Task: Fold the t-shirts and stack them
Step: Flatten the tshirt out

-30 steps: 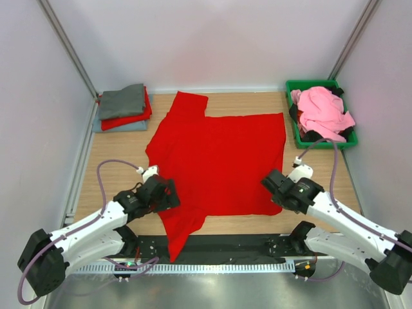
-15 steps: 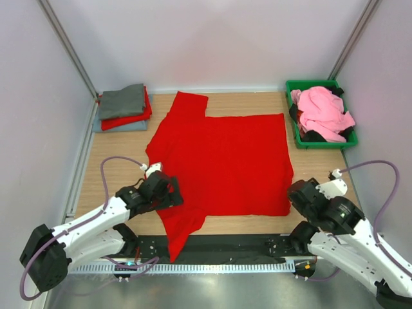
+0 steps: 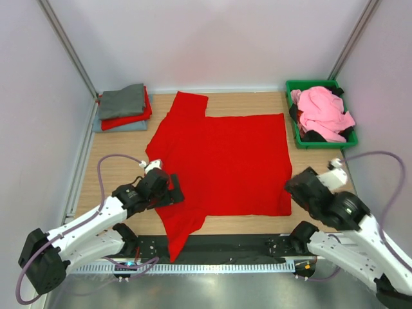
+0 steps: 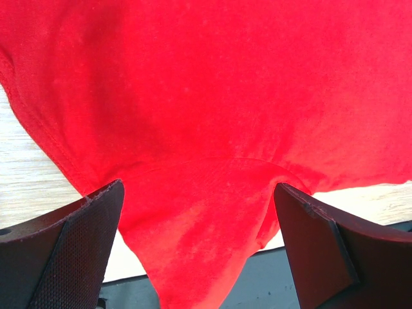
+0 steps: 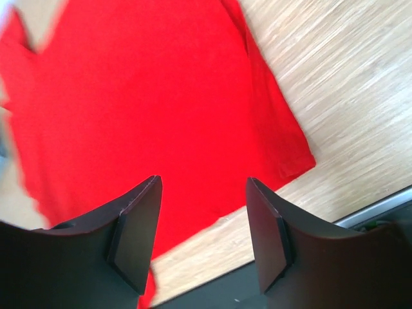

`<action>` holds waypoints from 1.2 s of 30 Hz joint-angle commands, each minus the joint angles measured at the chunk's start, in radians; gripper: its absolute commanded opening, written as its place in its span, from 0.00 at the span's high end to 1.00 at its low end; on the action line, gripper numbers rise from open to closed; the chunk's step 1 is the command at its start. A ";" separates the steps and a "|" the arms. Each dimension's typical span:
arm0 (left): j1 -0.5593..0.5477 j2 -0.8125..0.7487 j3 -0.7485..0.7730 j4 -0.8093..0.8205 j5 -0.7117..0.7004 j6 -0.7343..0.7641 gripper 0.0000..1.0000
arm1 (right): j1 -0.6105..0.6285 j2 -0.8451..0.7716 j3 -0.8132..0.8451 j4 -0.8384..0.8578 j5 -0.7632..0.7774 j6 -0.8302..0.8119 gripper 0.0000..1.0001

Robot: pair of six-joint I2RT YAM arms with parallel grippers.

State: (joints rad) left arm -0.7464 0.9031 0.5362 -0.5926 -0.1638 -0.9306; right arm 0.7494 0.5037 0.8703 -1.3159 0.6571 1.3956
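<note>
Left arm low, right arm raised, both angled inward; left hand (image 3: pixel 170 192) and right hand (image 3: pixel 293 189) both with fingers apart.

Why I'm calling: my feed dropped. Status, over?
Left gripper open over red t-shirt, near sleeve. Right gripper open, empty, by its hem corner. Nothing blocking.

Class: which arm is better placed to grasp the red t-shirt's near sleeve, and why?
Left. The left arm hovers with open jaws over the near sleeve of the bright red cloth t-shirt; the right arm sits at the opposite corner.
</note>
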 commanded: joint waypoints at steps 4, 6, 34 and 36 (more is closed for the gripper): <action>-0.002 0.019 0.018 0.007 0.007 0.003 0.00 | -0.001 0.407 -0.043 0.294 -0.142 -0.193 0.57; -0.002 0.011 -0.001 0.016 0.012 -0.008 0.00 | -0.001 0.433 -0.082 0.369 -0.137 -0.193 0.69; 0.018 0.171 -0.007 0.171 0.032 0.095 0.00 | -0.352 0.556 -0.317 0.553 -0.286 -0.346 0.80; 0.018 0.166 -0.007 0.172 0.030 0.095 0.00 | -0.352 0.556 -0.309 0.560 -0.310 -0.356 0.79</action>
State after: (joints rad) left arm -0.7341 1.0817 0.5007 -0.4603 -0.1299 -0.8558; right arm 0.4007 1.0775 0.5430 -0.7940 0.3847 1.0698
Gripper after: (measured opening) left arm 0.996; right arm 0.209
